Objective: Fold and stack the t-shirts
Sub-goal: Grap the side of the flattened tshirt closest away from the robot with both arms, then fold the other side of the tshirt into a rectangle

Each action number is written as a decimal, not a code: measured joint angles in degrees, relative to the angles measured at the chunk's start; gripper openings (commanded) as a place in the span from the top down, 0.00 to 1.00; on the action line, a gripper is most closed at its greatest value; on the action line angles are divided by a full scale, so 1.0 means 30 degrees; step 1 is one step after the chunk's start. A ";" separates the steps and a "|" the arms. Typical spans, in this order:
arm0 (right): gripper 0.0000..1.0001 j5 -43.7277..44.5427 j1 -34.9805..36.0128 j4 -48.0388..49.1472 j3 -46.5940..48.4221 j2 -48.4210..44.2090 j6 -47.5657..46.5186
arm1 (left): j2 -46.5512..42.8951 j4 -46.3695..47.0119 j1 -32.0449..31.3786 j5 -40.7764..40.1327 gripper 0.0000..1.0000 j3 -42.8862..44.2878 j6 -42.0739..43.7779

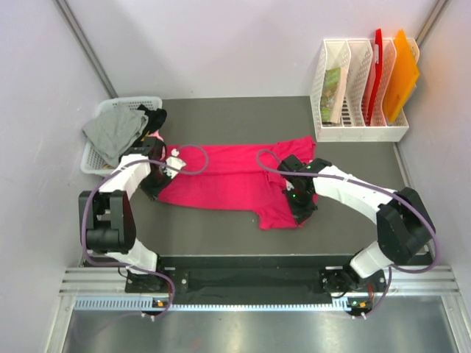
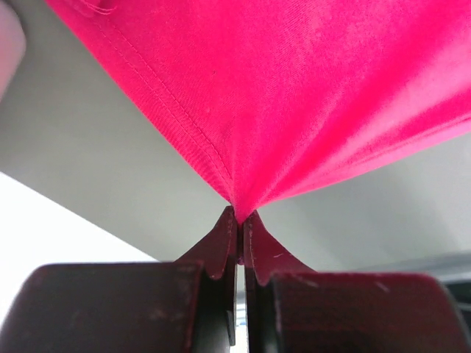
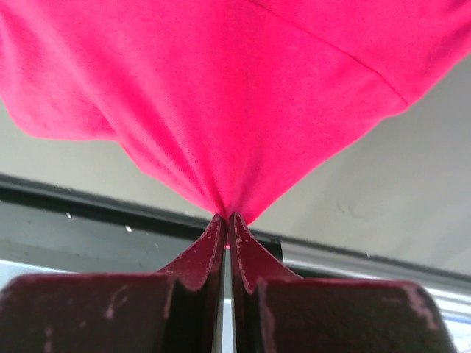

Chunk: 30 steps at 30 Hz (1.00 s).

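Observation:
A hot-pink t-shirt (image 1: 228, 176) lies stretched across the middle of the dark table, a sleeve hanging toward the front at right. My left gripper (image 1: 156, 185) is shut on the shirt's left edge; in the left wrist view the hemmed cloth (image 2: 294, 95) fans out from the pinched tips of that gripper (image 2: 240, 213). My right gripper (image 1: 300, 200) is shut on the shirt's right side, and the right wrist view shows the pink fabric (image 3: 235, 95) bunched into the tips of this gripper (image 3: 228, 217). Grey (image 1: 114, 131) and black (image 1: 154, 118) t-shirts lie in the basket.
A white mesh basket (image 1: 92, 158) stands at the table's left edge beside the left arm. A white file rack (image 1: 360, 132) with red and orange folders (image 1: 401, 77) stands at the back right. Grey walls close in both sides.

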 measured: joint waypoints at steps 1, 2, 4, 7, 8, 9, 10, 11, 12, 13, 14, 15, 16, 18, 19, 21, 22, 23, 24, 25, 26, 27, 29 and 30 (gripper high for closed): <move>1.00 0.0000 0.0000 -0.0226 -0.0124 -0.0270 0.0000 | -0.0321 -0.0321 0.0000 0.0073 1.00 -0.0007 0.0007; 1.00 0.0000 0.0000 -0.0444 -0.0248 -0.0546 0.0000 | -0.0634 -0.0707 0.0000 0.0153 1.00 -0.0022 0.0044; 1.00 0.0000 0.0000 -0.1078 -0.0503 -0.1188 0.0000 | -0.1217 -0.1377 0.0000 0.0350 1.00 -0.0102 0.0138; 1.00 0.0000 0.0000 -0.2011 -0.0736 -0.2098 0.0007 | -0.2273 -0.2732 0.0000 0.0554 1.00 -0.0342 0.0444; 1.00 -0.0015 0.0000 -0.2382 -0.0743 -0.2404 0.0007 | -0.2565 -0.3213 0.0000 0.0605 1.00 -0.0393 0.0510; 1.00 -0.0080 0.0000 -0.2696 -0.0743 -0.2769 0.0015 | -0.2871 -0.3774 0.0000 0.0699 1.00 -0.0452 0.0568; 1.00 -0.0153 0.0000 -0.2907 -0.0743 -0.3045 0.0029 | -0.3067 -0.4153 0.0000 0.0772 1.00 -0.0488 0.0627; 1.00 -0.0255 0.0000 -0.3140 -0.0736 -0.3337 0.0051 | -0.3198 -0.4459 0.0000 0.0845 1.00 -0.0517 0.0656; 1.00 -0.0321 0.0000 -0.3330 -0.0736 -0.3541 0.0066 | -0.3381 -0.4758 0.0000 0.0911 1.00 -0.0612 0.0721; 1.00 -0.0401 0.0000 -0.3570 -0.0736 -0.3774 0.0066 | -0.3483 -0.4998 0.0000 0.0947 1.00 -0.0685 0.0772; 1.00 -0.0430 0.0000 -0.3738 -0.0721 -0.3876 0.0066 | -0.3534 -0.5253 0.0000 0.1005 1.00 -0.0772 0.0809; 1.00 -0.0430 -0.0007 -0.3898 -0.0692 -0.3912 0.0073 | -0.3548 -0.5406 0.0000 0.1064 1.00 -0.0838 0.0838; 1.00 -0.0430 -0.0095 -0.3993 -0.0656 -0.3905 0.0066 | -0.3548 -0.5457 -0.0007 0.1129 1.00 -0.0947 0.0845; 1.00 -0.0437 -0.0291 -0.4299 -0.0153 -0.3519 0.0015 | -0.3330 -0.5457 -0.0007 0.1268 1.00 -0.1013 0.0845; 1.00 -0.0423 -0.0444 -0.4306 0.0182 -0.3249 -0.0007 | -0.3111 -0.5355 -0.0007 0.1275 1.00 -0.1013 0.0845; 1.00 -0.0408 -0.0903 -0.4306 0.1472 -0.2200 -0.0044 | -0.2120 -0.5231 -0.0007 0.1311 1.00 -0.0816 0.0845; 1.00 -0.0379 -0.1158 -0.4182 0.2025 -0.1712 -0.0095 | -0.1552 -0.5173 0.0000 0.1333 1.00 -0.0612 0.0838; 1.00 -0.0393 -0.1464 -0.4029 0.2732 -0.1100 -0.0175 | -0.0648 -0.5034 -0.0007 0.1333 1.00 -0.0233 0.0838; 1.00 -0.0372 -0.1770 -0.3898 0.3468 -0.0459 -0.0226 | 0.0211 -0.4838 -0.0007 0.1341 1.00 0.0189 0.0838; 1.00 -0.0350 -0.2098 -0.3592 0.4073 0.0124 -0.0270 | 0.0991 -0.4583 -0.0007 0.1333 1.00 0.0648 0.0838; 1.00 -0.0357 -0.2353 -0.3366 0.4583 0.0612 -0.0328 | 0.1690 -0.4284 0.0000 0.1326 1.00 0.1100 0.0838; 1.00 -0.0350 -0.2623 -0.3235 0.5180 0.1137 -0.0372 | 0.2229 -0.4087 0.0000 0.1319 1.00 0.1523 0.0845; 1.00 -0.0350 -0.3133 -0.2827 0.6178 0.2011 -0.0452 | 0.3337 -0.3694 0.0000 0.1239 1.00 0.2594 0.0852; 1.00 -0.0350 -0.3359 -0.2754 0.6666 0.2390 -0.0481 | 0.3883 -0.3446 0.0000 0.1173 1.00 0.3461 0.0867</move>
